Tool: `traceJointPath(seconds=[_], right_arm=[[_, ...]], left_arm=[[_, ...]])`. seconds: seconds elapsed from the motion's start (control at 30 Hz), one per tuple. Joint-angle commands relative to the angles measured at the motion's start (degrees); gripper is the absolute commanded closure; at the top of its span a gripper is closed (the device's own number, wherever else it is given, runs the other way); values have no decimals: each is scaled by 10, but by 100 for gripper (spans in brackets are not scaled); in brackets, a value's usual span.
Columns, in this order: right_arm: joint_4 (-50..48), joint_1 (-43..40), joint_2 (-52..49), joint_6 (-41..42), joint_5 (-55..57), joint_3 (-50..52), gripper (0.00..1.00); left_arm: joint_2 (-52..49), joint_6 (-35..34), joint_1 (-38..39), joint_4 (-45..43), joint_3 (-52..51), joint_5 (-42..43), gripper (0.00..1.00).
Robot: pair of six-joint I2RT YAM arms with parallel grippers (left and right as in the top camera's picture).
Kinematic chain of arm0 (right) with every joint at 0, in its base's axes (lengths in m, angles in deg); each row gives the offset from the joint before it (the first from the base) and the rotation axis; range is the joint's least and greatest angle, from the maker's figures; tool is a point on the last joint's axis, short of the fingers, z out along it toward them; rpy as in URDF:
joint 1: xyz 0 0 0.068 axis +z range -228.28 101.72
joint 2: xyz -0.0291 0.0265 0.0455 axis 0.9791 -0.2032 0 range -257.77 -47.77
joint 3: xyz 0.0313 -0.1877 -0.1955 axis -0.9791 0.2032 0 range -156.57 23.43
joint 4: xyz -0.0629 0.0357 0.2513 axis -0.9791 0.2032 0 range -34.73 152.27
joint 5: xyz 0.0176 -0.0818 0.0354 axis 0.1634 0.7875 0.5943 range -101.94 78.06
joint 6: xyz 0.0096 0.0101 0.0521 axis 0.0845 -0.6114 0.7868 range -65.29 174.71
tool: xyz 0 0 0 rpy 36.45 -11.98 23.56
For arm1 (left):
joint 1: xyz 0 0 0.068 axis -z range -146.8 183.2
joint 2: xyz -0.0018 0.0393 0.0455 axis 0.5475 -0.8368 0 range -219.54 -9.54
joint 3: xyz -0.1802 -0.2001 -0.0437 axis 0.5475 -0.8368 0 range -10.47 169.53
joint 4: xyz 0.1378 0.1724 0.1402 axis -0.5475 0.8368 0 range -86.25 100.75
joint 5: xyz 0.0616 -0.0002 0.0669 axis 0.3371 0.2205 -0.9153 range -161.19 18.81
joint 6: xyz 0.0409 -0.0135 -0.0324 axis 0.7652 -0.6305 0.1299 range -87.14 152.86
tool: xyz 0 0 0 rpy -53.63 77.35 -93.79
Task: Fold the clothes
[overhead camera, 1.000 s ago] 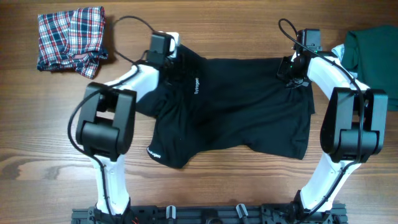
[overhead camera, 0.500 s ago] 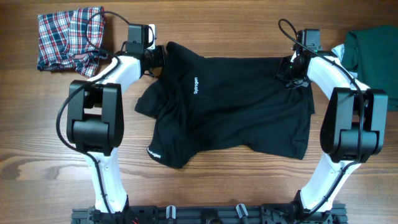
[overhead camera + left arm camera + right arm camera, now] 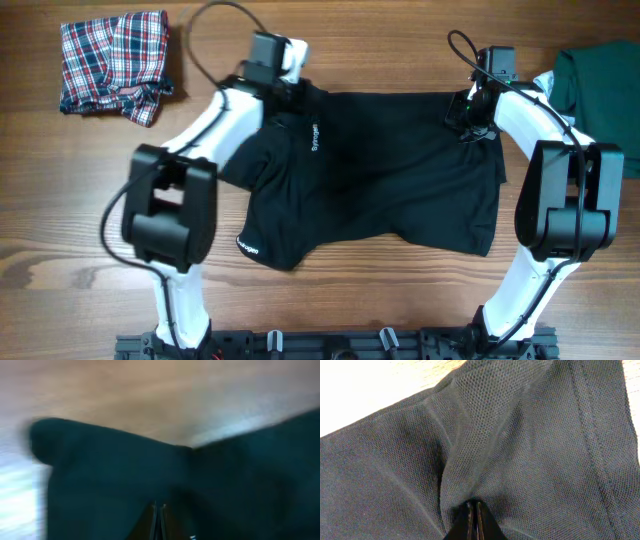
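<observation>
Biggest thing first: one wooden table, with everything sitting on it. Two white-and-black arms reach in, the left arm and the right arm.

Three garments total. The big one is the black shirt, spread out rumpled in the middle with two small white logos showing. The dark green garment is just off the shirt's right edge, partly cut off by the frame. The folded plaid garment sits well off the shirt's top left corner.

The right gripper is at the shirt's top right corner, fingers pinched tight on a pucker of the mesh fabric. The left gripper is at the shirt's top left corner, fingers pressed together in the air above black cloth. That view is too blurry to say if any fabric's caught between them.
</observation>
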Motion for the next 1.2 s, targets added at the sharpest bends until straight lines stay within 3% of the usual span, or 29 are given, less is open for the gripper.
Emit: traceJointPath(seconds=[0.0, 0.23, 0.43, 0.87, 1.17], right_arm=[[22, 10, -47, 5, -33, 30, 96], [23, 10, -47, 5, -32, 30, 96], [25, 10, -47, 4, -32, 30, 96], [33, 10, -47, 3, -30, 30, 96], [-7, 10, -47, -14, 14, 22, 96]], left_arm=[[-52, 15, 19, -1, 3, -28, 96], [-108, 15, 19, -4, 3, -29, 96], [-147, 15, 11, -23, 3, -99, 96], [-188, 13, -125, -40, 3, -132, 96], [-187, 13, -121, -33, 21, -131, 91]])
